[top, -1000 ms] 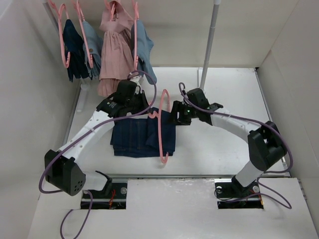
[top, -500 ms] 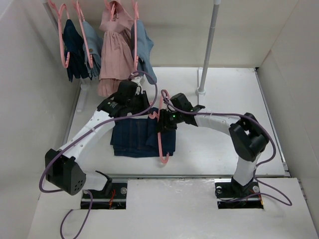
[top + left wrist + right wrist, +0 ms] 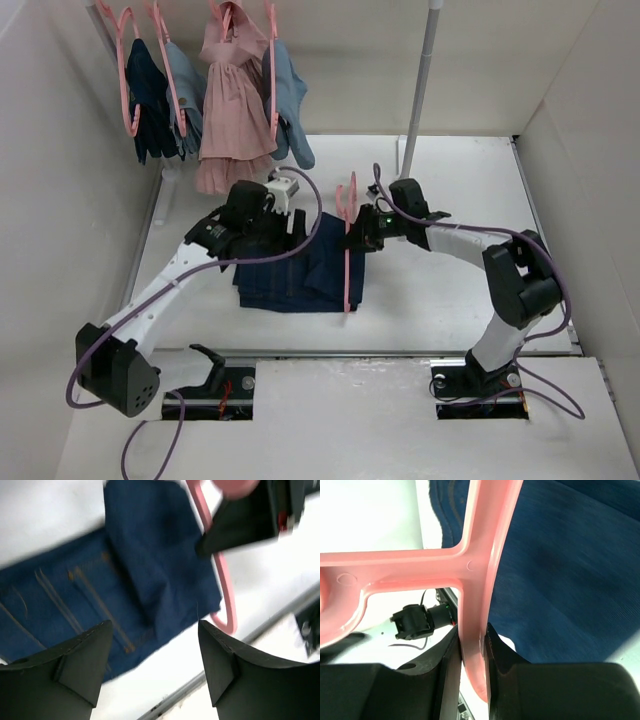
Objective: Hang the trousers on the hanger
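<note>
Top camera sat high behind the arm bases [image 3: 470,380], looking down and forward over the whole table [image 3: 450,290]. Left wrist camera looked past the left gripper [image 3: 153,630], fairly near, down onto the trousers [image 3: 150,565] and hanger [image 3: 223,585]. Right wrist camera sat very close, the right gripper [image 3: 471,630] and hanger filling it. All three shared trousers and hanger.

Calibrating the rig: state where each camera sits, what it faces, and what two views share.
Top external: fixed above and behind, looking down on the white table; both arms show.
Left wrist: on the left arm, looking down past the open left gripper at dark navy denim trousers.
Right wrist: looks along the right gripper, clamped on the thin pink plastic hanger.
Shared: both wrist views show trousers and hanger.
</note>
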